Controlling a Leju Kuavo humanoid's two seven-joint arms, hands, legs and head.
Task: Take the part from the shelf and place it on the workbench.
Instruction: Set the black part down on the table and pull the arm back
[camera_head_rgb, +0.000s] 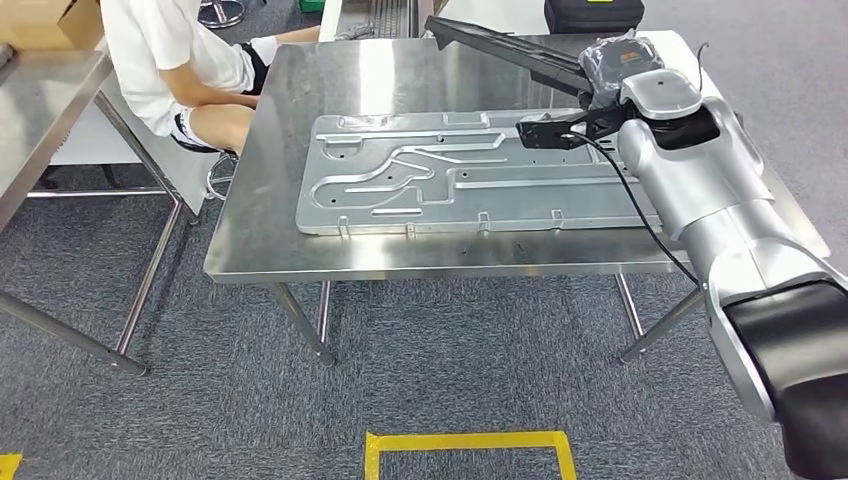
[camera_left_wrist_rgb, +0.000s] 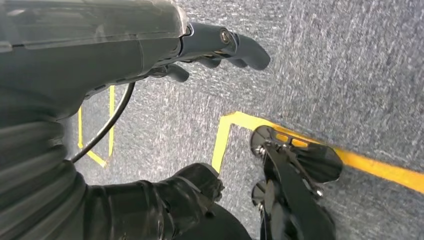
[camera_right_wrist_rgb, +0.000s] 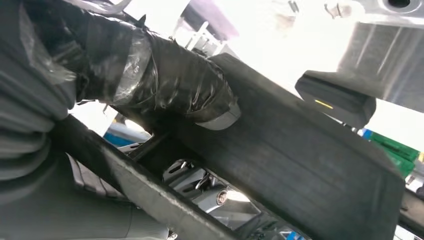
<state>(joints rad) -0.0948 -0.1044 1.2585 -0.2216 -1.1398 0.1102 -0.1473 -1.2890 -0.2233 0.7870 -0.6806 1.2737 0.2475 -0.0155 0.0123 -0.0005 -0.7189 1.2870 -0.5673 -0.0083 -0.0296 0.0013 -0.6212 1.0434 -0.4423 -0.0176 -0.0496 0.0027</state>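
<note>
Nearest the robot, yellow floor tape (camera_head_rgb: 468, 441) marks a box outline on the grey carpet (camera_head_rgb: 450, 370), with open floor between it and the workbench legs. The left hand (camera_left_wrist_rgb: 220, 47) hangs low over that carpet, its dark fingers curled in with nothing between them.

The steel workbench (camera_head_rgb: 260, 200) stands ahead, its near edge running straight across and its left corner jutting toward a second steel table (camera_head_rgb: 40, 110) at the far left; a carpeted aisle lies between the two. A large pressed metal panel (camera_head_rgb: 400, 180) lies flat on the workbench, its near edge just inside the bench's front edge, leaving a bare strip of steel on the left side.

The silver right arm (camera_head_rgb: 700, 190) reaches in over the bench's right end. The right hand (camera_head_rgb: 615, 65), wrapped in dark covering, grips a long black part (camera_head_rgb: 500, 45), which is held in the air above the far right portion of the bench, slanting toward the far edge. In the right wrist view the thumb (camera_right_wrist_rgb: 165, 80) presses on the part's smooth black surface.

Beyond the far left corner a person (camera_head_rgb: 190, 60) in white sits close to the bench. A black case (camera_head_rgb: 593, 14) rests at the far edge.
</note>
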